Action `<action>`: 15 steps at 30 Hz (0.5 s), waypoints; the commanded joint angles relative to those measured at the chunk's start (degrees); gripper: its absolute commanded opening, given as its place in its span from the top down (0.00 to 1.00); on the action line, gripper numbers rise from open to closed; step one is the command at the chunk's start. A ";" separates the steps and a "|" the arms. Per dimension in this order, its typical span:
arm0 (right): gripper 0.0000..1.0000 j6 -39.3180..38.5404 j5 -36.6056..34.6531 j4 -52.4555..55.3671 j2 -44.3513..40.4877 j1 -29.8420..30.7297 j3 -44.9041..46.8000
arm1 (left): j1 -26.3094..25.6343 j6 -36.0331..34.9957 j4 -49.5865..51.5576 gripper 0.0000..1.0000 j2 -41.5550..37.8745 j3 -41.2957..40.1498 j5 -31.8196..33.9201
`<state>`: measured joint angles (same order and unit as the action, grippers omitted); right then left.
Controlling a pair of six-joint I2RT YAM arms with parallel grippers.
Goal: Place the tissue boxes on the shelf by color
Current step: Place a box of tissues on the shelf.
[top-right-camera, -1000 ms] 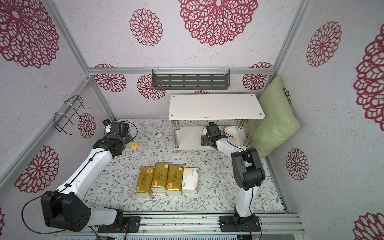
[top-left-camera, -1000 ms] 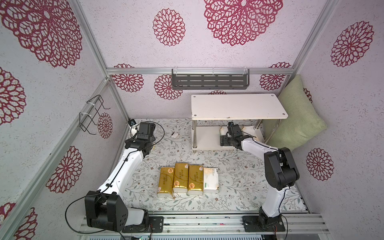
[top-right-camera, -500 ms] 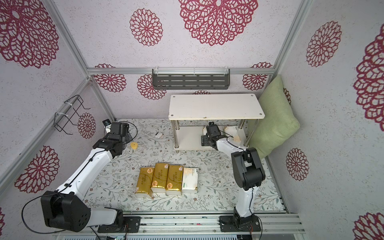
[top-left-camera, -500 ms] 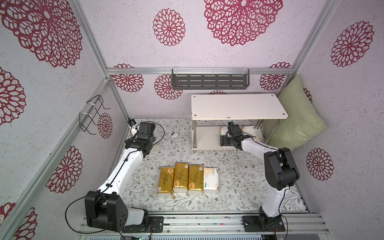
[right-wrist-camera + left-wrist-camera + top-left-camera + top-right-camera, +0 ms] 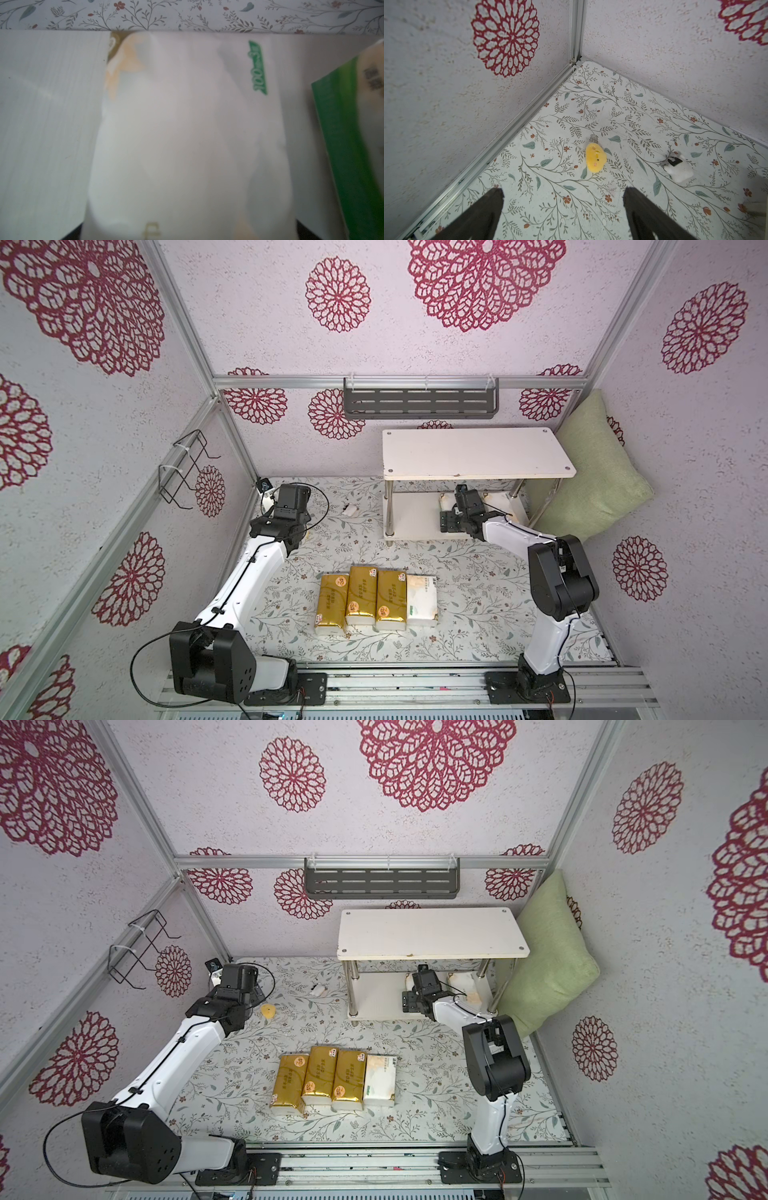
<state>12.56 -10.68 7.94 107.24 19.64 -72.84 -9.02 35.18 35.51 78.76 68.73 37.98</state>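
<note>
Two packs (image 5: 187, 135) (image 5: 353, 145), print visible wrist-side only, right pincer (image 5: 419, 990) unclear, left pincer (image 5: 562, 191) gaping, empty.

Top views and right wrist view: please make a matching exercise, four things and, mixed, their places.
Things:
1. gold tissue packs
2. green pillow
3. grey slotted rack
4. white pack in the right wrist view

Places:
a. on the back wall
b. on the lower board of the shelf
c. in a row on the floral mat
d. leaning beside the shelf

Pairs: 1-c; 2-d; 3-a; 4-b
</note>
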 commanded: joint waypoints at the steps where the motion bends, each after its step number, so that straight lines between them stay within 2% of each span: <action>1: 0.05 0.36 -0.69 0.75 -1.52 -0.39 0.32 | -0.68 0.31 0.53 0.03 -0.28 -0.17 0.16; 7: 0.01 0.83 -0.61 0.58 -1.18 -0.42 -0.10 | -0.65 0.25 0.52 0.03 -0.28 -0.17 0.06; 15: 0.01 1.44 -0.68 0.55 -1.64 -0.39 -0.82 | -0.65 0.24 0.68 0.03 -0.67 -0.26 0.23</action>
<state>13.13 -10.68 8.03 107.24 19.64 -72.84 -9.04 35.18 35.51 78.76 68.73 38.00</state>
